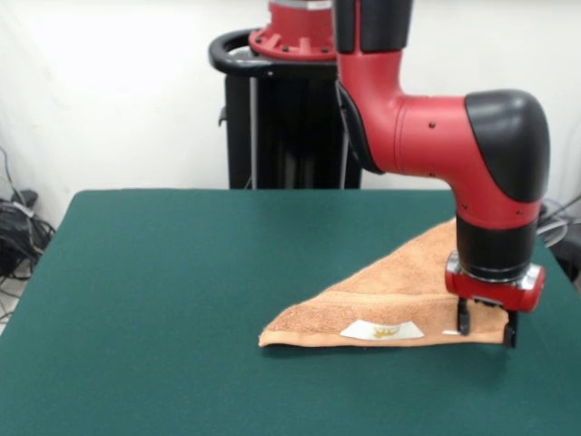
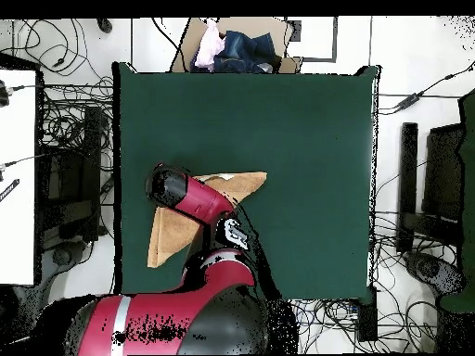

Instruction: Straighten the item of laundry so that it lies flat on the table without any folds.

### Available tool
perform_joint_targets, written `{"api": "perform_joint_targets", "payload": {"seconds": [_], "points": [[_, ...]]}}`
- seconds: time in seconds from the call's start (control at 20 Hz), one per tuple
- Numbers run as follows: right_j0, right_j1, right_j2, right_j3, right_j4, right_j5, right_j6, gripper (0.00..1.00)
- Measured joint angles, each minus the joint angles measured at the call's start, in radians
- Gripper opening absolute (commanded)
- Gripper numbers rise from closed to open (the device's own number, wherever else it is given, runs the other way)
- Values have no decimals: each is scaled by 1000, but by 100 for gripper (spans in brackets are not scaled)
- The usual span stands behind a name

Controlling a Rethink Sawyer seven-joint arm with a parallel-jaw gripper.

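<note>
The item of laundry [image 1: 399,286] is a peach-orange towel folded into a triangle on the right half of the dark green table [image 1: 182,272]. A white label [image 1: 381,331] shows on its front edge. My gripper [image 1: 487,326] is down at the towel's front right corner. Its two fingers stand apart on either side of that corner, open. In the overhead view the towel [image 2: 172,236] pokes out on both sides of the red arm, which hides the gripper and the towel's middle. The table [image 2: 306,139] spreads wide around it.
A cardboard box with clothes [image 2: 237,46] sits past the table's far edge in the overhead view. Cables and dark equipment [image 2: 417,185] lie on the floor along both sides. The towel's corner lies close to the table's edge [image 1: 567,300].
</note>
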Motion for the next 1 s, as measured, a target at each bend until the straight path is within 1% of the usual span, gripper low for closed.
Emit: {"api": "perform_joint_targets", "payload": {"seconds": [0.15, 0.6, 1.0], "points": [[-9, 0, 9, -1, -15, 0, 0, 100], [-51, 1, 47, -9, -107, 3, 0, 100], [-54, 1, 51, -14, -133, 4, 0, 100]]}}
